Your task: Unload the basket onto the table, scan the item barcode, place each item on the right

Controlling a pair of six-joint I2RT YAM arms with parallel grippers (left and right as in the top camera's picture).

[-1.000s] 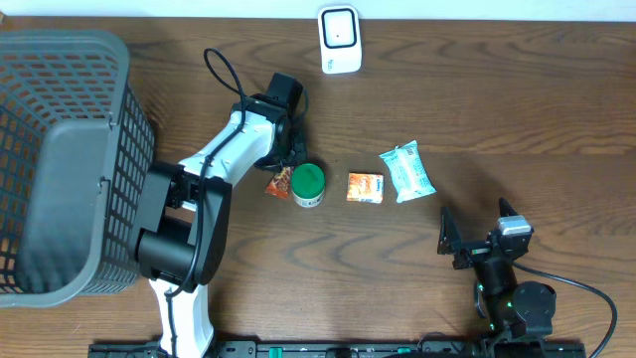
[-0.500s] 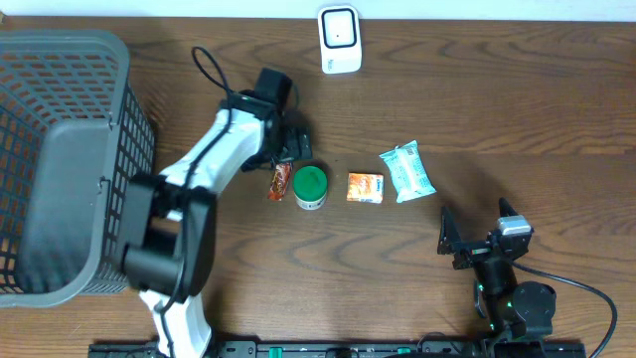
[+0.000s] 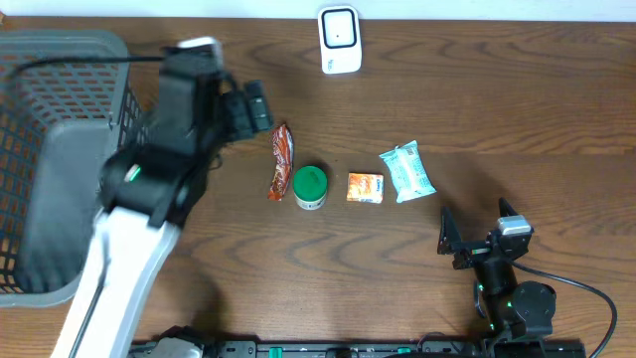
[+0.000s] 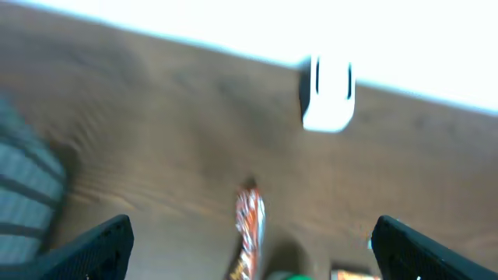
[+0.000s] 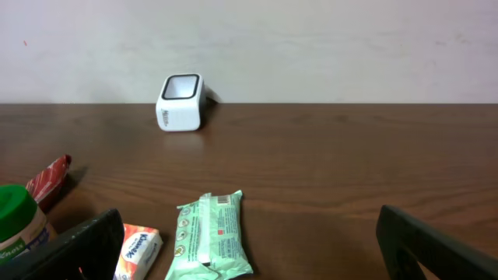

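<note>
Left end effector (image 3: 260, 107) spread, empty; right end effector (image 3: 479, 231) spread, idle. Packet (image 3: 281, 159) on desk (image 3: 497, 119), apart from far scanner (image 3: 339, 39); scan seemingly outstanding.

Items lie in one tight row mid-table: red snack packet (image 3: 281, 159) against the green-lidded jar (image 3: 309, 186), then the orange packet (image 3: 365, 187) and pale green wipes pack (image 3: 406, 171), with only narrow slits of wood between them. Bare table runs behind the row up to the white scanner (image 3: 340, 40) and in front of it down to the right gripper (image 3: 477, 239), so front and back approaches are free. The left side is blocked by the grey basket (image 3: 127, 60), with the left arm (image 3: 164, 149) over its right rim.
</note>
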